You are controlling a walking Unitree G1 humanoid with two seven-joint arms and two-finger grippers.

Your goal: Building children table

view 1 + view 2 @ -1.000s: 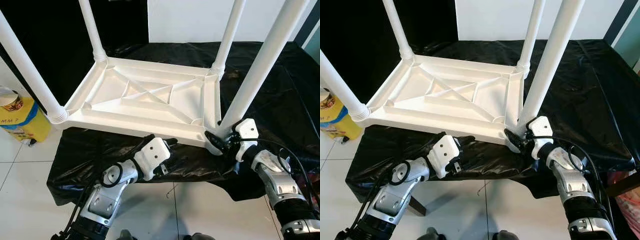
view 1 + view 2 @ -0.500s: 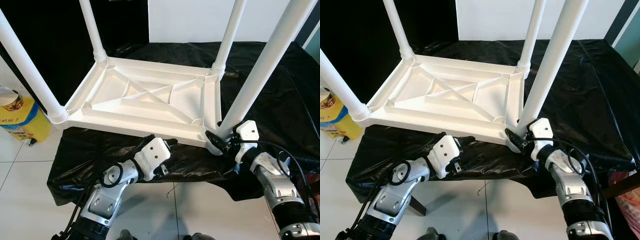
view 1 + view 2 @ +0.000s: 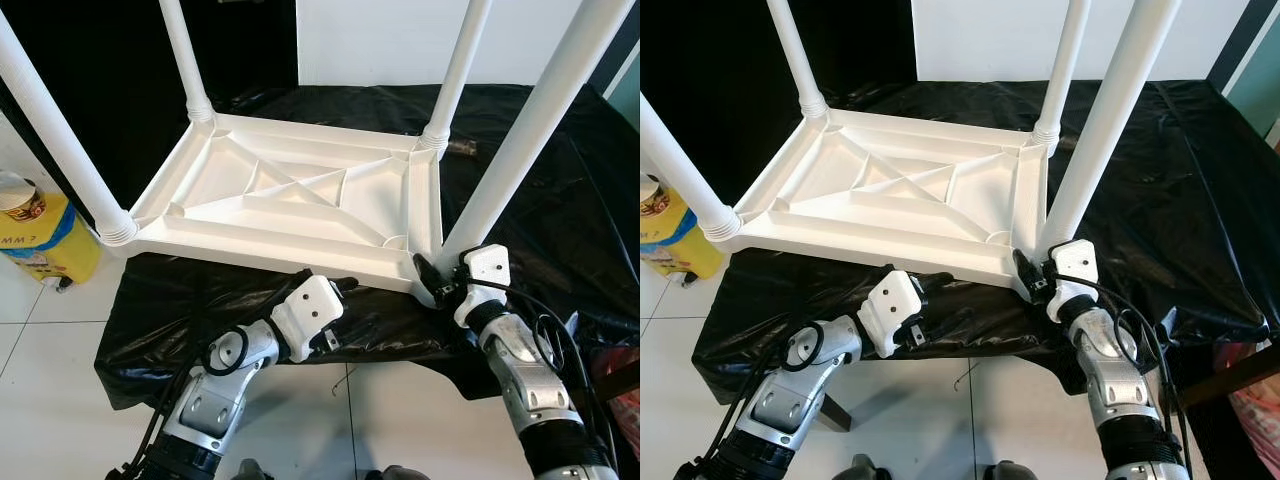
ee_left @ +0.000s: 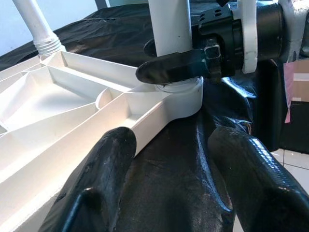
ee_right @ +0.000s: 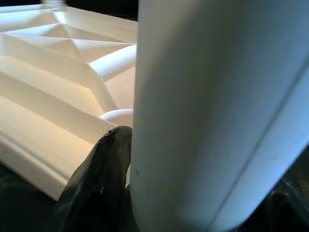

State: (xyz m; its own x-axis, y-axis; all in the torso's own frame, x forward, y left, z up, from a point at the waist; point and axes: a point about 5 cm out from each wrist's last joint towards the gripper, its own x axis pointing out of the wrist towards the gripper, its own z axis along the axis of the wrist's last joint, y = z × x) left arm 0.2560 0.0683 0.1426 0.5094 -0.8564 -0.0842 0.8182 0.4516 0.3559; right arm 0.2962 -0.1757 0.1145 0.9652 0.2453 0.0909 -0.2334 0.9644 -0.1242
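The white plastic children's table [image 3: 300, 205] lies upside down on a surface [image 3: 560, 190] draped in black plastic sheeting, its ribbed underside facing up and all four white legs standing up from the corners. The near-right leg [image 3: 520, 140] rises at a slant from its corner socket at the front edge of the sheeted surface, and that is where the right tool [image 3: 436, 280] is: its two black fingers sit one on each side of the base of this leg, just above the socket collar, closed against it. In the right wrist view one black finger [image 5: 99, 186] presses right against the broad white leg [image 5: 217, 111], with the ribbed underside [image 5: 58, 72] beside it. The left tool [image 3: 335, 290] hovers low in front of the table's near long edge, a little to the left of that same corner, its white housing tilted toward the rim. Its fingers [image 4: 91, 193] are spread wide apart with nothing between them, pointing at the corner socket over the black sheeting, and the left wrist view catches the right tool [image 4: 193, 60] wrapped around the leg base straight ahead. Off to the robot's left, on the pale tiled floor [image 3: 40, 340], stands a yellow and blue container [image 3: 45, 240] with a small tub [image 3: 20, 198] on top of it.
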